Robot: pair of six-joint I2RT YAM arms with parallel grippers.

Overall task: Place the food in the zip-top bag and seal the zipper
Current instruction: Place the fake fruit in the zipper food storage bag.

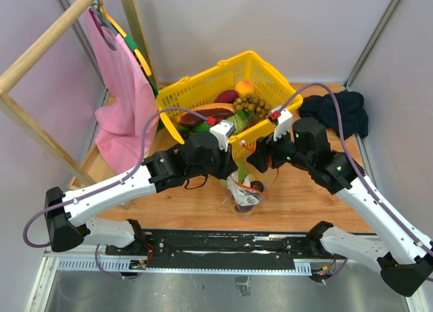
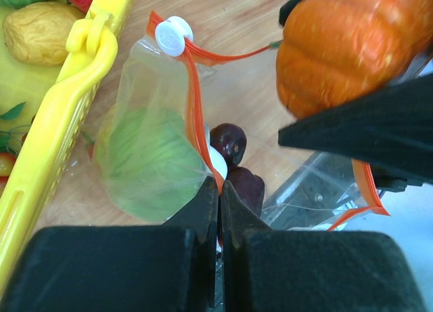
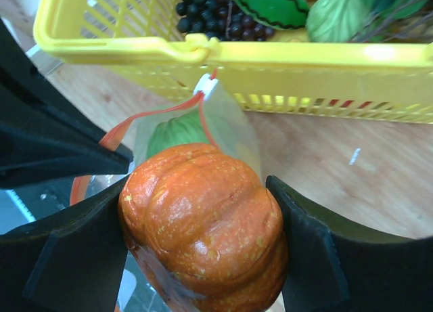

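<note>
From above, the arms leave most of the zip-top bag [image 1: 245,193] in view; I catch its red-orange zipper and the food inside. Left wrist: my left fingers [image 2: 193,214] are pressed together on the red-orange zipper [image 2: 193,88], with a green cabbage [image 2: 145,163] bagged just beyond them. Right wrist: my right fingers [image 3: 304,224] clamp an orange pumpkin [image 3: 203,224], the bag just past it.

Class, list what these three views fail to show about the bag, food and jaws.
- Top external: both sets of jaws cover only part of the zip-top bag; its open mouth shows.
- Right wrist: the orange pumpkin in the right jaws blocks the bag's opening; the bottom edge cuts off its underside.
- Left wrist: the shut left jaws cover where they pinch the zipper and part of the dark purple pieces.
</note>
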